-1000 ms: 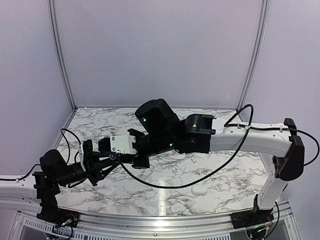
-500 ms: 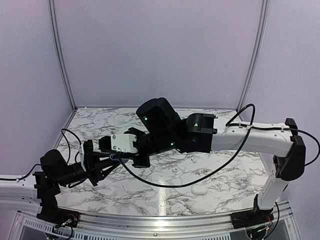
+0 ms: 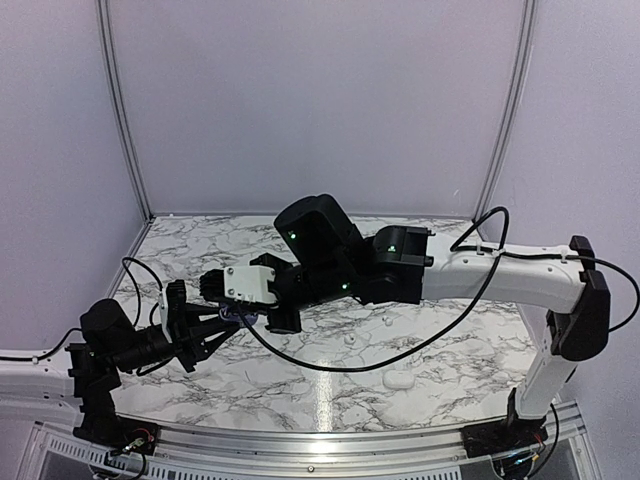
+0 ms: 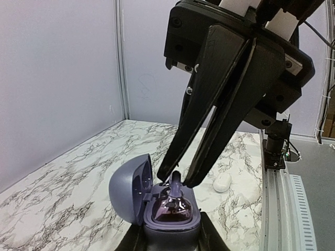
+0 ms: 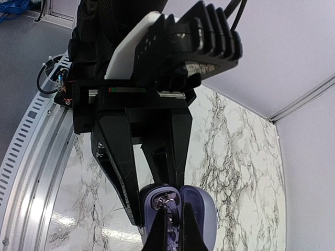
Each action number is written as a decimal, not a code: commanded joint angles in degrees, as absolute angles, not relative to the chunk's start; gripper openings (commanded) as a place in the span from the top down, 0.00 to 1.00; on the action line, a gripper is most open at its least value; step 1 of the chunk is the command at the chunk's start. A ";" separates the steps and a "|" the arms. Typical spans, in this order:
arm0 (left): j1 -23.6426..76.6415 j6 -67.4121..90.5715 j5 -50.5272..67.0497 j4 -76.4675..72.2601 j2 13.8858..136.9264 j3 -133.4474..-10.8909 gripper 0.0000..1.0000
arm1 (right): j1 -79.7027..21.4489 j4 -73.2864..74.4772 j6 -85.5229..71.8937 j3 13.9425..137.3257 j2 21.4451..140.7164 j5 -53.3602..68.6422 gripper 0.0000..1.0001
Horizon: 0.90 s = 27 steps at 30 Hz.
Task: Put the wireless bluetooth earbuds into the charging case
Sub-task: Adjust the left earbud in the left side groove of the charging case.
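The right claw (image 4: 177, 180) hangs point-down. Its two black fingers are pressed together on the thin top of an earbud (image 4: 174, 204), whose dark, shiny body sits directly under the tips in the well of the charging case (image 4: 170, 226). The case is open, with its blue-grey lid (image 4: 128, 183) tipped back to one side of the tips. The left claw (image 4: 170, 241) pinches the base of the case from both sides, straight beneath the right claw.

The left wrist camera gives the side-on look: the right fingers meeting in a narrow V, the bud at their point, and the hollow of the lid. It also shows a white pebble-shaped case (image 4: 222, 182) lying closed on the marble table (image 4: 63, 198), beyond the right claw's tips and well apart from them.

The right wrist camera looks down its own fingers instead. The tips lie side by side over the open well, with the lid on one side and the left claw's broad black fingers rising behind. From here the tips mostly hide the bud.

The overhead camera shows neither bud nor fingertips, only a sliver of purple where the two claws meet. The white case lies well away from both claws, on the near side of the right forearm.
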State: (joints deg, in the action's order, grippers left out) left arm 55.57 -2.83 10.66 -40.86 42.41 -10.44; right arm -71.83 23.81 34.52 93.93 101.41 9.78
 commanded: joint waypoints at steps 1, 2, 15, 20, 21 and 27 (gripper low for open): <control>55.81 -3.34 11.76 -43.42 41.45 -11.16 1.00 | -71.38 22.59 33.91 93.89 101.51 9.83 1.00; 55.81 -3.31 11.65 -43.42 41.28 -11.12 1.00 | -71.37 22.59 33.90 93.75 101.51 9.84 1.00; 55.81 -3.24 11.34 -43.42 40.77 -10.92 1.00 | -71.38 22.92 33.61 92.46 101.43 10.72 1.00; 55.81 -3.29 11.34 -43.42 41.26 -10.95 1.00 | -71.41 22.91 33.05 93.07 101.23 10.41 0.83; 55.81 -3.28 11.34 -43.42 41.31 -10.98 1.00 | -71.33 22.72 32.89 93.08 100.95 10.30 0.81; 55.81 -3.25 11.34 -43.42 41.55 -10.99 1.00 | -71.28 22.58 33.02 94.12 100.03 10.86 0.82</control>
State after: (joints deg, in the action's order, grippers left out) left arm 55.57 -2.83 10.72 -40.86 41.56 -10.44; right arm -71.66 23.20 33.61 92.62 101.41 10.02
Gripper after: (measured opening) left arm 0.260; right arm 0.188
